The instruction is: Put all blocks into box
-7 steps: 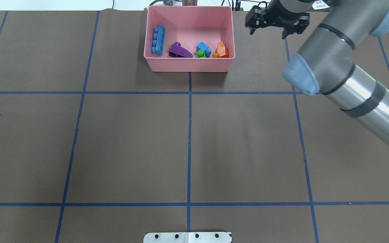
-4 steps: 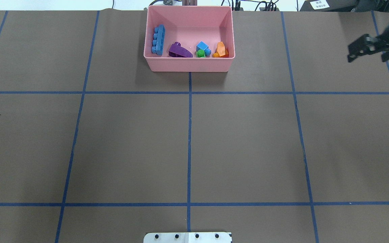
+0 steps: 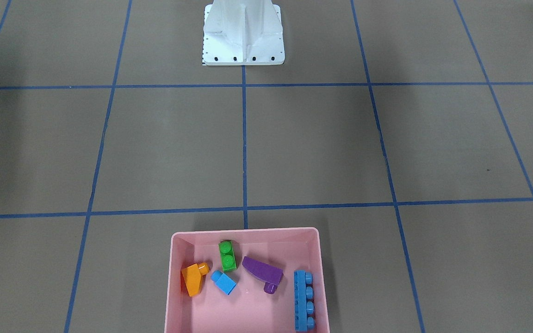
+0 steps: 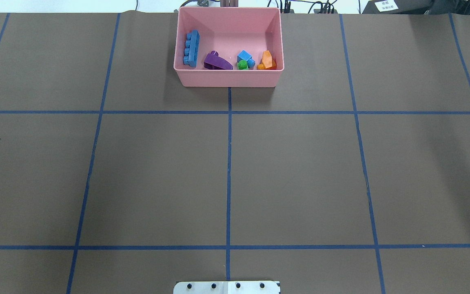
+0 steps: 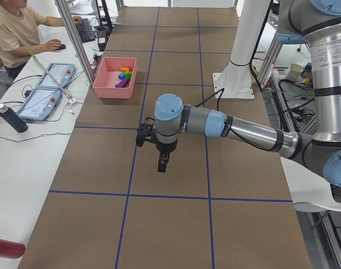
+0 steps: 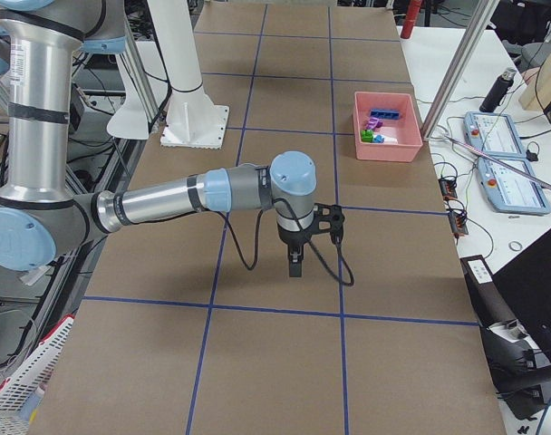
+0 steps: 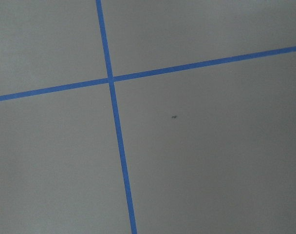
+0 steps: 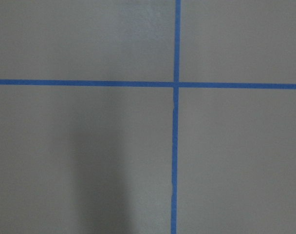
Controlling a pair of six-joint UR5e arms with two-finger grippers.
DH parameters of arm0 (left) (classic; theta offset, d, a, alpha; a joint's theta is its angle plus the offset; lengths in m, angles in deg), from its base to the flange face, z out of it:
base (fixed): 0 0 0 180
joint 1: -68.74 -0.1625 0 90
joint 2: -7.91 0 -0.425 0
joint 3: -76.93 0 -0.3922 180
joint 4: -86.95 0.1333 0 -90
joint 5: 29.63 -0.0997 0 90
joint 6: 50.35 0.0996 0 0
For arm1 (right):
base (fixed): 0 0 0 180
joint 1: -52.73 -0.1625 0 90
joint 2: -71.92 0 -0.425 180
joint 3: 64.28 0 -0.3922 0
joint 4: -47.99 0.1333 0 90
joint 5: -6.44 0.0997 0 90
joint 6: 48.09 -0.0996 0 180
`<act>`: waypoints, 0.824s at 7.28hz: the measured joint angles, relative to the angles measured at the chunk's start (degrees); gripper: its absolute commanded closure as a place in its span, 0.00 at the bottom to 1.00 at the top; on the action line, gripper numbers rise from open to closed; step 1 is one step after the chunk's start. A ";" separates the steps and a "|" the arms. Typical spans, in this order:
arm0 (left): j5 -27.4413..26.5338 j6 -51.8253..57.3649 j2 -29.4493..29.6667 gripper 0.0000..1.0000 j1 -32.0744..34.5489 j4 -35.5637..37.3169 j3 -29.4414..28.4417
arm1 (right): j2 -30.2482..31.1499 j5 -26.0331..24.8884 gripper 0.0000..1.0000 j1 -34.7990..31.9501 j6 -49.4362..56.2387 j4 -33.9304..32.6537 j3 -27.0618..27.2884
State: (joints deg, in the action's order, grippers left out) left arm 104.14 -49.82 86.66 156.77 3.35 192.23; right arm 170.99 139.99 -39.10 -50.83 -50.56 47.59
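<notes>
brown desk (image 4: 300, 171): blocks (image 3: 259, 269) boxed

the pink box (image 4: 229, 79) is set at the middle of the desk's far edge, with all five blocks contained. the left pincer (image 5: 162, 166) and right pincer (image 6: 295, 265) are both wide open and empty.

You had the pink box (image 3: 245, 230) upright at the table edge far from the robot. All five blocks lay inside. The orange one-stud block (image 3: 193, 279) was tipped over near one side wall. The green two-stud block (image 3: 227, 255) sat studs up, the small blue block (image 3: 224, 282) just beside it. The purple sloped block (image 3: 262, 272) lay mid-box. The long blue four-stud block (image 3: 303, 300) lay on its side along the opposite wall.
</notes>
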 measured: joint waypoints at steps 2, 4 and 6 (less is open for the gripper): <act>0.03 -0.02 0.67 0.00 0.87 -0.06 -4.28 | 1.78 0.01 0.00 -0.15 0.49 -0.05 -0.30; 0.04 -0.01 0.72 0.00 1.65 -0.67 -6.12 | 1.63 -0.18 0.00 3.97 -0.11 0.01 -0.90; 0.29 -0.64 0.44 0.00 2.52 -1.49 -7.37 | 1.47 -0.36 0.00 5.71 -0.21 0.12 -1.39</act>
State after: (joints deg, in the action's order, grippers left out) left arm 104.43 -50.45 87.09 159.30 1.87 184.85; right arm 172.46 139.63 -33.39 -51.04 -50.44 46.20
